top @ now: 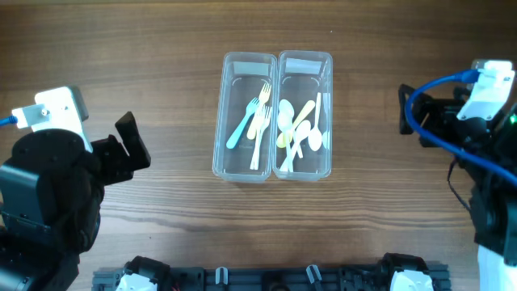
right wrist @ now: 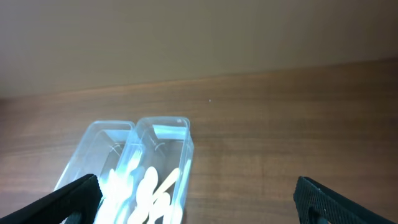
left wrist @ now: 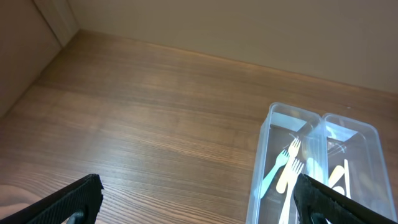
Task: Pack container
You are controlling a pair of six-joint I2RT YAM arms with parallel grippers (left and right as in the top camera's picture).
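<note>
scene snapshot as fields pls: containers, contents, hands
left container: clear, no lid, holds forks (blue, yellow, white)
right container: clear, no lid, holds spoons (white, yellow)
layout: containers side by side, long walls together, mid table
left hand: open, empty, away from containers
right hand: open, empty, away from containers

Wooden surface. Item one: clear left container, centre of scene, holding one blue fork and several cream forks. Item two: clear right container, touching the first along its long side, holding white and yellow spoons heaped together. Left pincer, fingers apart, well left of both containers. Right pincer, well right, beside a looping blue cable.
</note>
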